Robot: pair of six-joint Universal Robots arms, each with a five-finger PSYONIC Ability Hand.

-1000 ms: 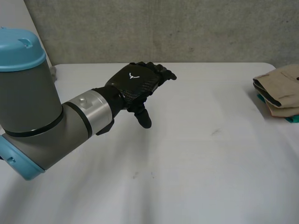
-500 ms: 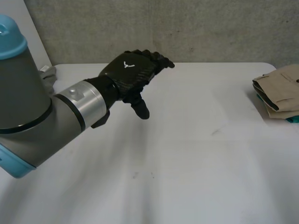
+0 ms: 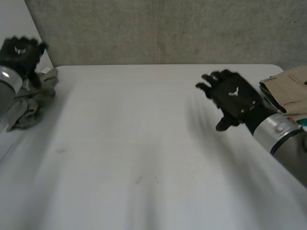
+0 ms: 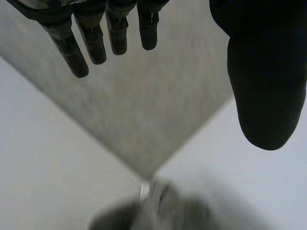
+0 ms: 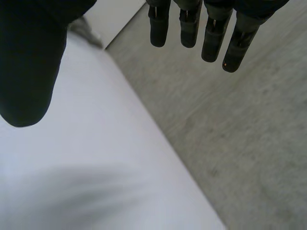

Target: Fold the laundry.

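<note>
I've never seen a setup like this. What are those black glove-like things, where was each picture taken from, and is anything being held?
The black shapes are mechanical hands, one at the end of each of the robot's two arms. The wide picture comes from a camera between and behind the arms, looking down at a white table. In it the left hand is by a crumpled grey cloth at the table's edge, and the right hand hovers near a folded stack of beige clothes. The other two pictures come from cameras on the wrists, each looking along its own hand's palm. There the left hand's fingers and the right hand's fingers are straight, with nothing between them and the thumbs. So neither hand holds anything at this moment.
</note>
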